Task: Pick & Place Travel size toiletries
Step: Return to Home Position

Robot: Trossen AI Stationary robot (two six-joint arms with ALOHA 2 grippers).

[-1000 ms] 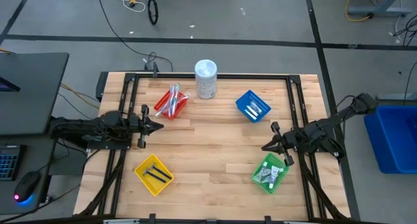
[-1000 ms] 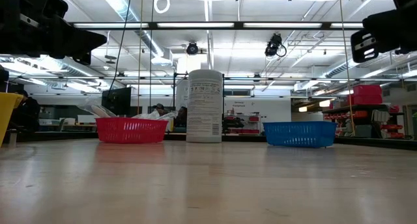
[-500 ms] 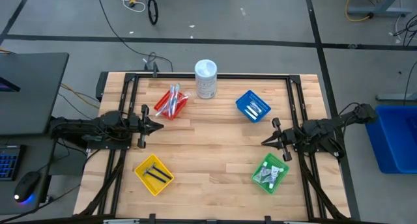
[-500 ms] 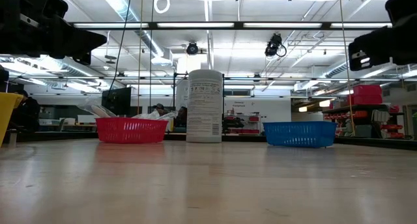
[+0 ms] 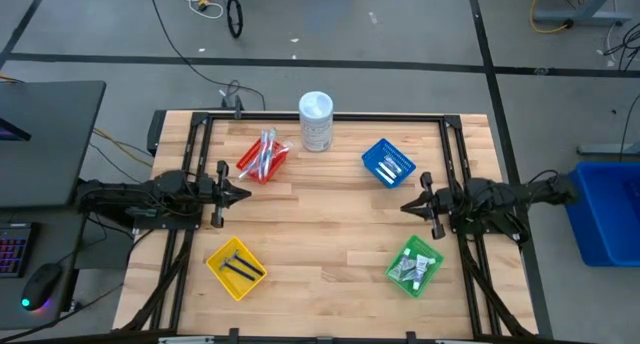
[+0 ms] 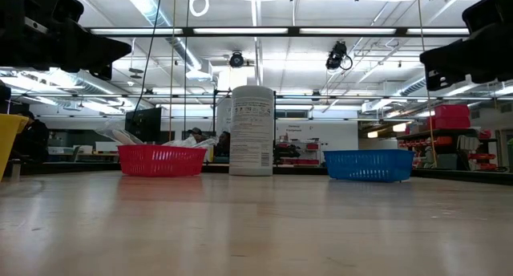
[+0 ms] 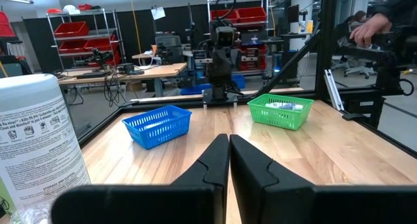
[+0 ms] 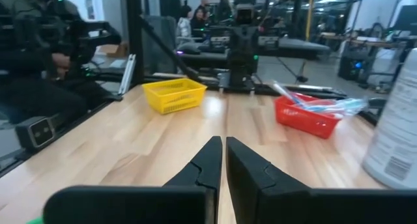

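Holding nothing, the left end effector (image 5: pixel 243 194) has its 2 fingers (image 7: pixel 212 165) pressed together. It hangs above the left side of the bench (image 5: pixel 330 224), pointing toward the centre. The right end effector (image 5: pixel 406 206) is likewise narrow and empty, its fingers (image 8: pixel 205 162) meeting tip to tip. It sits above the right side, facing the left one and well apart from it.

The toiletries lie in 4 baskets:
- The tubes and packets (image 5: pixel 412 267) lie in the green basket (image 5: pixel 400 255), near the right end effector.
- The white pieces (image 5: pixel 390 165) lie in the blue basket (image 5: pixel 372 149), on that end effector's other side.
- The pale-blue sticks (image 5: pixel 266 149) jut from the red basket (image 5: pixel 250 174), near the left end effector.
- The black pieces (image 5: pixel 240 265) lie in the yellow basket (image 5: pixel 221 248).

A white container (image 5: pixel 316 121) stands upright at the bench's far edge, between the red and blue baskets.
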